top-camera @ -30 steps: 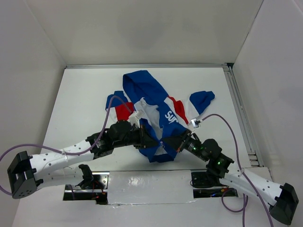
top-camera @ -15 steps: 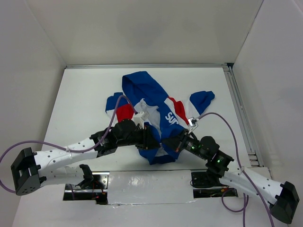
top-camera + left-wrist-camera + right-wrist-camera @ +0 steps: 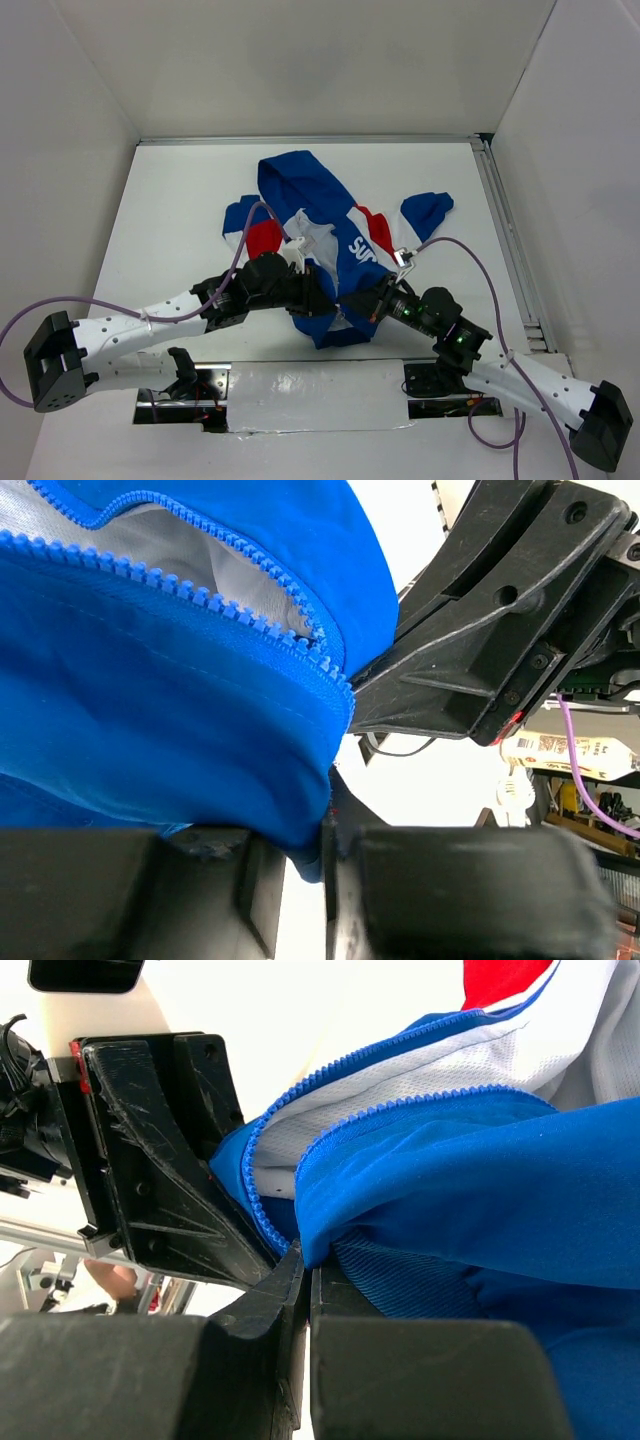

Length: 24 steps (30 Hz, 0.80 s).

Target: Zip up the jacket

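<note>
The blue jacket lies unzipped mid-table, hood toward the back, red and white panels and white lettering showing. My left gripper and right gripper face each other closely at its near bottom hem. In the left wrist view the left gripper is closing on a fold of the blue jacket just below the zipper teeth, which stand apart over the white lining. In the right wrist view the right gripper is shut on the jacket edge beside its zipper teeth.
White walls close in the table at the back and both sides. A metal rail runs along the right edge. Purple cables arch over both arms. A dark slot lies at the near edge between the bases.
My left gripper has moved only slightly, the bottom hem still bunched between it and the right gripper. The jacket's left sleeve shifted slightly. Little has changed in the last half second.
</note>
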Tool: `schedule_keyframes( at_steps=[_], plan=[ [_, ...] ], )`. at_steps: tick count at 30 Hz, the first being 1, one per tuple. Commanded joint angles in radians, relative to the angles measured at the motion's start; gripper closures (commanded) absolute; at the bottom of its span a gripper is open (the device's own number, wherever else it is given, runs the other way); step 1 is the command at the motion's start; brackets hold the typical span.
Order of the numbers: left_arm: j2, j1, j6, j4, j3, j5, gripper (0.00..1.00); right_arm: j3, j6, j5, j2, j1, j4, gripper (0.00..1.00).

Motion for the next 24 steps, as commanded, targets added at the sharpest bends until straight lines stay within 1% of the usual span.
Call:
schedule_keyframes(
  at_steps=[1,2,3,4,5,8,12,16,18,19,24],
  plan=[
    [-0.027,-0.007,-0.011,0.062,0.014,-0.008,0.75,0.017,0.004,-0.014,0.002,-0.005,0.075,1.0],
    [-0.027,-0.007,-0.007,0.067,0.011,-0.006,0.83,0.017,0.001,-0.017,0.01,-0.004,0.082,1.0],
    [-0.025,-0.006,-0.001,0.07,0.013,-0.004,0.88,0.018,0.003,-0.02,0.016,-0.004,0.085,1.0],
    [-0.019,-0.006,0.001,0.07,0.014,-0.004,0.98,0.02,0.004,-0.022,0.022,-0.005,0.09,1.0],
    [-0.016,-0.007,0.01,0.074,0.016,0.002,1.0,0.021,0.004,-0.024,0.027,-0.004,0.095,1.0],
    [-0.004,-0.007,0.024,0.082,0.013,0.023,1.0,0.031,0.001,-0.014,0.036,-0.005,0.105,1.0],
    [-0.001,-0.007,0.039,0.096,-0.018,0.077,1.0,0.052,-0.006,0.067,0.002,-0.007,0.101,1.0],
    [0.025,-0.009,0.026,0.045,-0.035,0.097,1.0,0.1,-0.031,0.128,-0.034,-0.011,0.062,1.0],
    [0.051,-0.015,0.024,0.05,-0.046,0.121,1.0,0.118,-0.031,0.136,-0.039,-0.016,0.05,1.0],
    [0.062,-0.019,0.019,0.056,-0.049,0.143,1.0,0.132,-0.031,0.168,-0.039,-0.021,0.036,1.0],
    [0.107,-0.061,0.035,0.042,-0.035,0.169,1.0,0.13,-0.028,0.161,-0.027,-0.051,0.055,1.0]
  ],
)
